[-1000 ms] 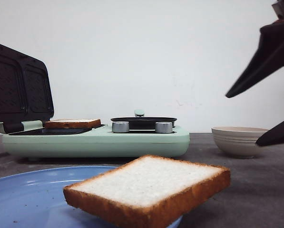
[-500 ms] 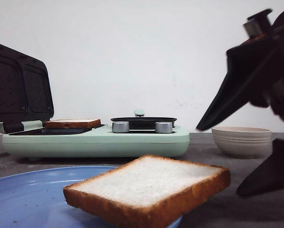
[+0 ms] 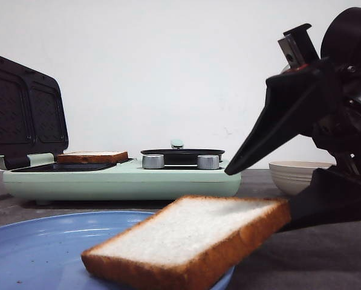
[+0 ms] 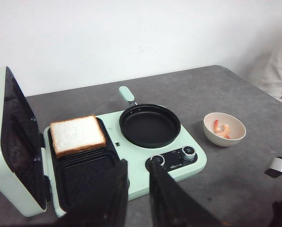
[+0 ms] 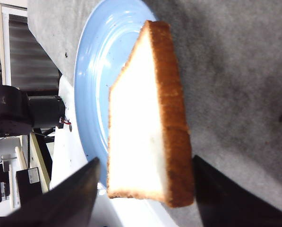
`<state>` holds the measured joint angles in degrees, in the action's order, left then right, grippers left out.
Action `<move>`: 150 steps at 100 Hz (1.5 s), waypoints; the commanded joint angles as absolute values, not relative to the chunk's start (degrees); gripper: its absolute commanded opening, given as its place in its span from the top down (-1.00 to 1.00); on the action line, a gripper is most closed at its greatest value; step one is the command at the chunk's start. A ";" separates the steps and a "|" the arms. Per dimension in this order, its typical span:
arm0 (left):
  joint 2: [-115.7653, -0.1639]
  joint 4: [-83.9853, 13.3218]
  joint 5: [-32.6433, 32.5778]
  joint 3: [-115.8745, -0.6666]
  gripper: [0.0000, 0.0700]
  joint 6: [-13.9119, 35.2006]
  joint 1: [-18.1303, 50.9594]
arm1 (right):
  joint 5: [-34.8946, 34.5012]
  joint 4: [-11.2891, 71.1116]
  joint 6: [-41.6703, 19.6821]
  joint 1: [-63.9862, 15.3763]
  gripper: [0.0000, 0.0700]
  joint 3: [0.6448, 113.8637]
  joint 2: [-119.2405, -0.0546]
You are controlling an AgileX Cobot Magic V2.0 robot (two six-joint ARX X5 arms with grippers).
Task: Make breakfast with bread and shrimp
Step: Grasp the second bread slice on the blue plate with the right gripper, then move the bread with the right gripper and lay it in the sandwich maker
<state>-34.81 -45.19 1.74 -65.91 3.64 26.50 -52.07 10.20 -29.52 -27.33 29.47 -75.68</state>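
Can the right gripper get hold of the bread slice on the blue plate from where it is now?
Probably yes. The right gripper is open with a finger on each side of the bread slice, which overhangs the blue plate, and nothing blocks its closing.

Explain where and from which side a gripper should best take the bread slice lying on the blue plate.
Grip the bread slice at its right edge, which overhangs the blue plate, coming from the right. The right gripper, open, already has a finger above and below that corner.

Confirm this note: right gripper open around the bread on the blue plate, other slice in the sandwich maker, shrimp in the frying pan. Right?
Not quite: the shrimp sit in the bowl, not the frying pan, which is empty, as the left wrist view shows. The rest holds.
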 commanded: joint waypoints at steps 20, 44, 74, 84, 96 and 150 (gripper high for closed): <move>-35.16 -44.31 1.96 -66.63 1.00 2.39 28.45 | -52.66 9.23 -30.70 -28.21 0.93 30.00 -76.38; -35.09 -44.14 1.96 -66.63 1.00 2.20 29.19 | -53.12 -1.78 -37.76 -29.17 1.00 31.05 -75.53; -35.09 -43.90 1.93 -66.63 1.00 2.15 29.39 | -47.64 -15.35 -48.05 -29.85 1.00 46.63 -74.96; -35.09 -43.27 1.93 -66.63 1.00 1.96 29.39 | -41.82 -15.33 -48.07 -30.63 1.00 52.77 -76.47; -35.09 -41.78 1.93 -66.63 1.00 1.43 29.78 | -38.74 -15.31 -48.07 -31.40 1.00 60.49 -80.88; -32.62 -41.15 1.91 -66.65 1.00 0.19 31.53 | -26.57 -15.33 -60.88 -38.39 1.00 80.27 -111.50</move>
